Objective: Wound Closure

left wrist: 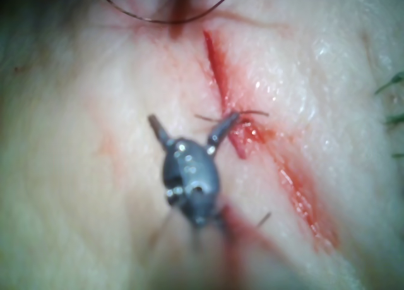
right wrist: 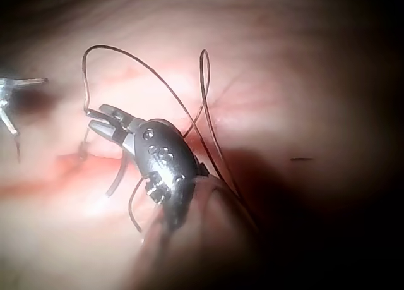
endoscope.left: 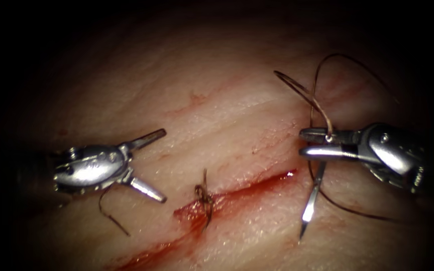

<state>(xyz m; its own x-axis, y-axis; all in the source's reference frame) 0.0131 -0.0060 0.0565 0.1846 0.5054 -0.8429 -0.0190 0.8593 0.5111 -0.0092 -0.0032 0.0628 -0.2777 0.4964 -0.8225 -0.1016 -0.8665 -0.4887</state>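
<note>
One knotted stitch (endoscope.left: 204,196) crosses the cut (endoscope.left: 247,188), mostly still gaping; right tool (endoscope.left: 313,144) fingers pinch the needle (endoscope.left: 311,200) near its tail, off the tissue (endoscope.left: 227,115), while left tool (endoscope.left: 149,163) fingers are spread, empty.

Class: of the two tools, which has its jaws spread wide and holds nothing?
The left tool; the right tool is shut on the needle.

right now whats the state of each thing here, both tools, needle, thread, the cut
left arm's silver two-jawed tool: jaws wide open, holds nothing, left of the cut
right arm's silver tool: jaws shut on the needle
curved steel needle: held near its thread end, point down, outside the tissue
dark thin thread: slack, looping above the right tool
red cut in the pale tissue: one knotted stitch in place, the rest unstitched
</note>
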